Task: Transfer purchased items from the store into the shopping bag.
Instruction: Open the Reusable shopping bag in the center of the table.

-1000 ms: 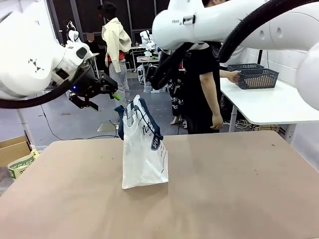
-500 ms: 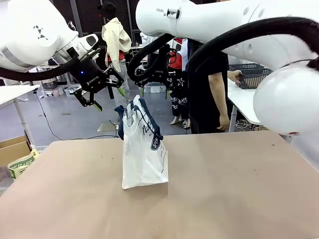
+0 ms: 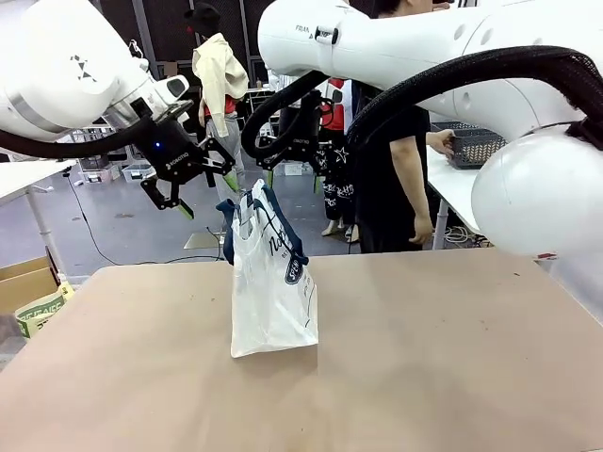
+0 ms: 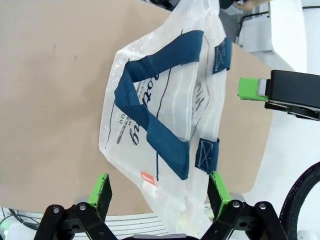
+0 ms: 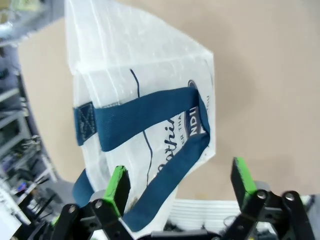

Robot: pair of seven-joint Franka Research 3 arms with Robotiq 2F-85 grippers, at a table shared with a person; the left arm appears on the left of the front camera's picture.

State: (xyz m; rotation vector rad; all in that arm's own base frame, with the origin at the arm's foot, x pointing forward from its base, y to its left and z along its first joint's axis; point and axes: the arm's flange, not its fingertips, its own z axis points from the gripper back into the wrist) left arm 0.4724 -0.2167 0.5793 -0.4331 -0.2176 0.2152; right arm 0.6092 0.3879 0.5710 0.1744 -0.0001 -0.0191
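The shopping bag (image 3: 273,292) stands upright left of the middle of the brown table, translucent white with navy handles (image 3: 267,212) raised at its top. My left gripper (image 3: 207,195) hangs open just above and left of the handles. In the left wrist view the bag (image 4: 165,100) lies beyond its spread green fingers (image 4: 101,189). My right gripper (image 3: 294,176) is open just above and right of the bag's top, and the bag (image 5: 145,85) with a blue handle (image 5: 150,112) lies ahead of its gripper (image 5: 181,180). Nothing is held. The purchased items are out of view.
A person in black (image 3: 386,141) stands beyond the far edge, one hand on a dark lattice basket (image 3: 476,146) on a white side table (image 3: 452,184). A cardboard box (image 3: 28,292) sits off the left edge. The brown table (image 3: 424,358) stretches bare to the right and front.
Both arms have swung in toward the bag's top: the left gripper moved right, the right gripper came left and down. Both stayed open. The bag has not moved.
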